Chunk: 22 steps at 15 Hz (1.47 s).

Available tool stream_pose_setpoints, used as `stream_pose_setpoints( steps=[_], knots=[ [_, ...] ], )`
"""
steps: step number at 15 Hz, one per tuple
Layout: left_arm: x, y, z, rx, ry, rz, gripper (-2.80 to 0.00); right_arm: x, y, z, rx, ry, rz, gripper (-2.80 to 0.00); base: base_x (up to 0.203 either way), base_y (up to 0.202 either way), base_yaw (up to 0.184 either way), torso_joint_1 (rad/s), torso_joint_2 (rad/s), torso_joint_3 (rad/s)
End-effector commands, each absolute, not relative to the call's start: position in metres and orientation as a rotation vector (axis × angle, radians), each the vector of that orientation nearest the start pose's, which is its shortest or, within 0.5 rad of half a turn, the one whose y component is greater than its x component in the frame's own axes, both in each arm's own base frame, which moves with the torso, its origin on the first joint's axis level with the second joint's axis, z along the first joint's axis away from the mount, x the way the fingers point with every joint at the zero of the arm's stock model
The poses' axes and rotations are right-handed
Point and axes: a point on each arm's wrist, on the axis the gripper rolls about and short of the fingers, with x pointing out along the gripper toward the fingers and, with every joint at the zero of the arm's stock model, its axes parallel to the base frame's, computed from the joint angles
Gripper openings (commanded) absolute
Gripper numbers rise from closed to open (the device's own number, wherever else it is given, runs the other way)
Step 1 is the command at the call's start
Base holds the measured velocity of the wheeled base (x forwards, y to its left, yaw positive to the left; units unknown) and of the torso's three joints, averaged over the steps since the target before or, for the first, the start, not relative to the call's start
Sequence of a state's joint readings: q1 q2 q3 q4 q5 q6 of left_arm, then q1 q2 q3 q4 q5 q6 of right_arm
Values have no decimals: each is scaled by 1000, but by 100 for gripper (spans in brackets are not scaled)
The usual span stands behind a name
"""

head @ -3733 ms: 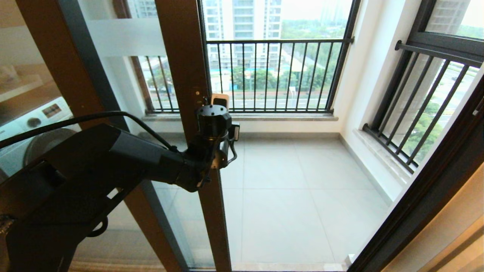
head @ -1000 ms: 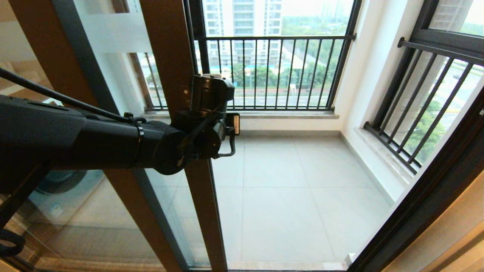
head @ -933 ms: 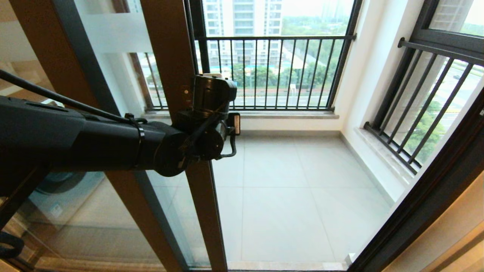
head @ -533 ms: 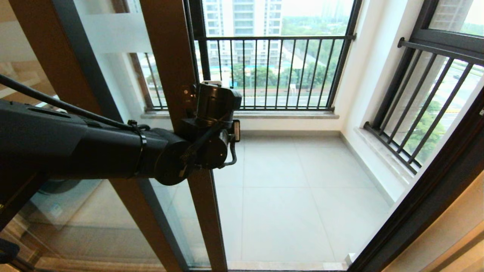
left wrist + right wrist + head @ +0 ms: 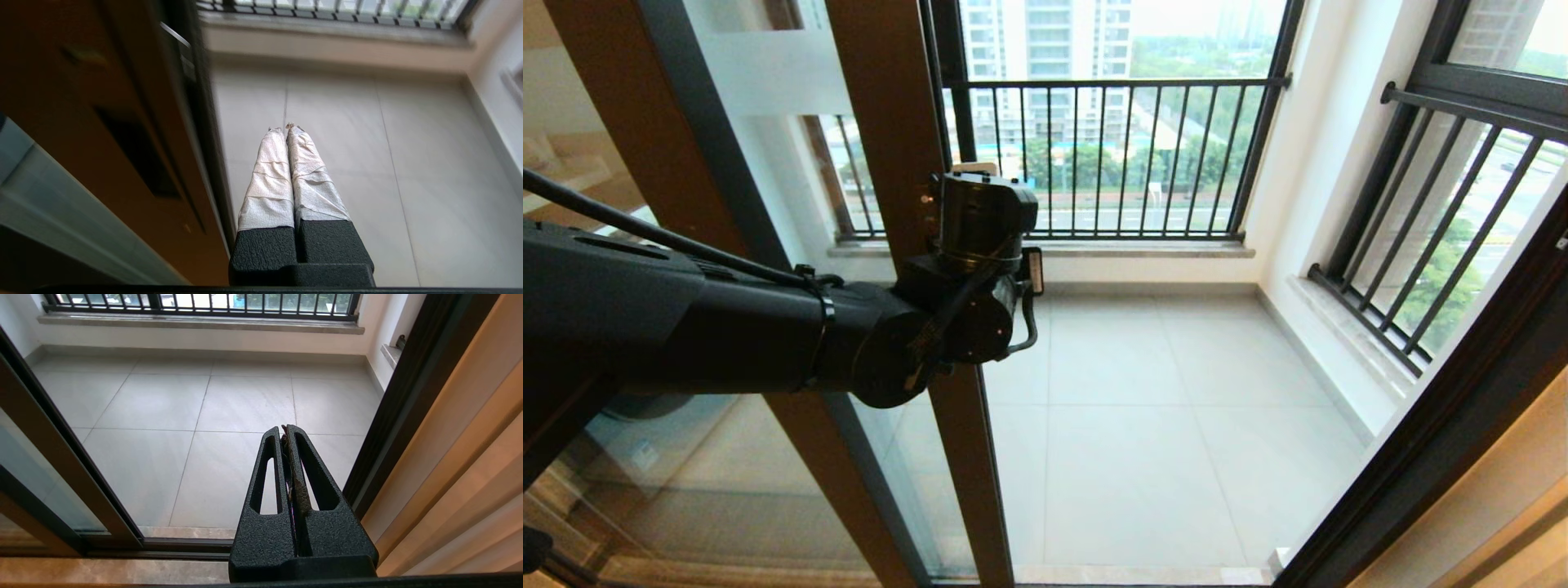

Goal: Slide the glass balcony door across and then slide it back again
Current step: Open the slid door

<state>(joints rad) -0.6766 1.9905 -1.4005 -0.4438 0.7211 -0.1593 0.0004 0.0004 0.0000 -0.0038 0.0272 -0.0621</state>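
The glass balcony door [image 5: 894, 131] is seen at the left of the doorway, its long axis upright, leaning slightly in the head view. One such door is counted: clear glass in a dark brown frame, crossed by a frosted white band [image 5: 776, 69], with a small dark handle slot [image 5: 137, 151] in its stile. The left gripper [image 5: 286, 128] is held just beside the stile's edge, over the tiled balcony floor [image 5: 1160, 425], its wrapped fingers pressed together on nothing. The right gripper [image 5: 284, 430] is parked near the doorway's right side, its jaws likewise pressed together.
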Motion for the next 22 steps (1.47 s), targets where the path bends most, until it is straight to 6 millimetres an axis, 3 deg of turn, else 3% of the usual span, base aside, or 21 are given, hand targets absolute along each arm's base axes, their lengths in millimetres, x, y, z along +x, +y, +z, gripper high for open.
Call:
stream_pose_setpoints(
  steps=[1,3,22],
  knots=[
    [334,-241,216,-66,99,70,-280,-23,1,76,-63,-5,28,-280,0,0,0,0,0,0],
    [342,-238,211,-64,100,85,-280,-23,1,76,-63,-6,29,-280,0,0,0,0,0,0],
    [357,-209,220,-55,67,161,-280,-23,1,76,-63,-5,27,-280,0,0,0,0,0,0]
  ],
)
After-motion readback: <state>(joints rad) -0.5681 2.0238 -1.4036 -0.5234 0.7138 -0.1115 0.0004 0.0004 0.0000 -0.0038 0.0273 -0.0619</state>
